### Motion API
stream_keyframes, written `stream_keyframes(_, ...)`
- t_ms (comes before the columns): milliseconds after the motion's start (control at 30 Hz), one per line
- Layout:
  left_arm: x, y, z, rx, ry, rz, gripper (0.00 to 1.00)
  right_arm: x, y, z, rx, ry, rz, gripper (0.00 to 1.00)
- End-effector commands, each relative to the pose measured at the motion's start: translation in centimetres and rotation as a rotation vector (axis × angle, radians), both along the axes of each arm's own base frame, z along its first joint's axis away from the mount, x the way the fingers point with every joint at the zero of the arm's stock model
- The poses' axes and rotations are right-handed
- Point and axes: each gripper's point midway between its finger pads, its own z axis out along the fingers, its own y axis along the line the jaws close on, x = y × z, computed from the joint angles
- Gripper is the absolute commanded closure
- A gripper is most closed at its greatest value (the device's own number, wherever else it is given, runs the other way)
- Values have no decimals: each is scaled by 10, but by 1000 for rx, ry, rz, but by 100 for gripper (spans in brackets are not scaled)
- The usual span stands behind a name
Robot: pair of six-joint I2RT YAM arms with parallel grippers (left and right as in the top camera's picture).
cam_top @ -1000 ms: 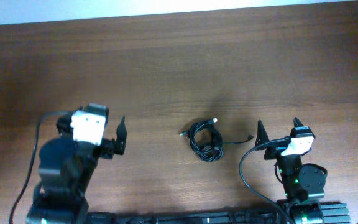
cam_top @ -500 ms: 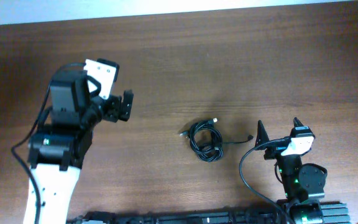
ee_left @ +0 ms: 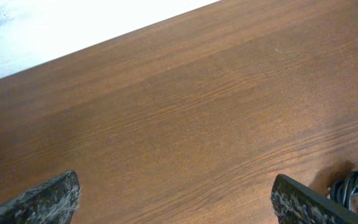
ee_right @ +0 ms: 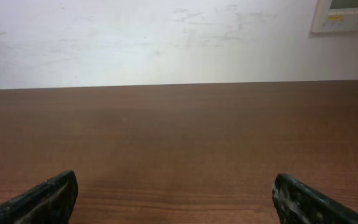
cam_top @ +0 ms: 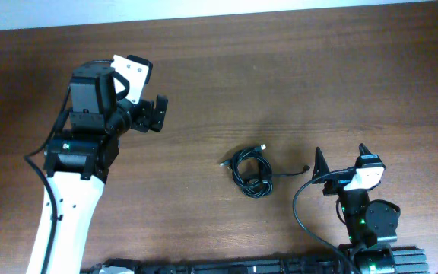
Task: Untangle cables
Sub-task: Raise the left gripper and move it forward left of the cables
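Note:
The cables (cam_top: pixel 251 171) lie as one small knotted black bundle on the wooden table, a little right of centre, with small plug ends sticking out to the left and right. My left gripper (cam_top: pixel 155 114) hovers up and to the left of the bundle, open and holding nothing. The left wrist view shows my left gripper (ee_left: pixel 176 208) wide open over bare wood, with the cables (ee_left: pixel 355 185) at its lower right corner. Just right of the bundle, low near the front edge, my right gripper (cam_top: pixel 340 158) is open. My right gripper (ee_right: pixel 176 202) holds nothing, and no cables appear in its view.
The table's far edge (cam_top: pixel 219 17) meets a white wall at the back. A white wall panel (ee_right: pixel 347 14) hangs on the wall beyond the table. The right arm's thick black wire (cam_top: pixel 301 213) loops down by its base.
My left arm has swung away from the front edge toward the back and slightly right. The right arm and the cables have not moved.

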Motion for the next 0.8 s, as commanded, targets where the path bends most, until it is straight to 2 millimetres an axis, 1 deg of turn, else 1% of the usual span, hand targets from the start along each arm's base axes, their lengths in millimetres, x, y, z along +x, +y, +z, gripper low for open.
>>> stream_keyframes(0, 3, -1, 12, -4, -32, -18, 1, 0, -3, -2, 6, 3, -16, 1)
stream_keyframes(133, 3, -1, 11, -4, -28, -19, 1, 0, -3, -2, 6, 3, -16, 1)
stream_keyframes(233, -3, -4, 6, -14, 3, -29, 1, 0, -3, -2, 6, 3, -16, 1)
stream_keyframes(300, -3, -11, 7, -46, 3, -62, 1, 0, -3, -2, 6, 3, -16, 1)
stream_keyframes(367, -8, -27, 10, -104, 10, -133, 1, 0, -3, -2, 6, 3, -16, 1)
stream_keyframes(433, -13, -33, 8, -131, 27, -166, 1, 0, -3, -2, 6, 3, -16, 1)
stream_keyframes(633, -26, -32, -8, -126, 116, -162, 1, 0, -3, -2, 6, 3, -16, 1)
stream_keyframes(767, -23, -32, -9, -120, 115, -166, 1, 0, -3, -2, 6, 3, -16, 1)
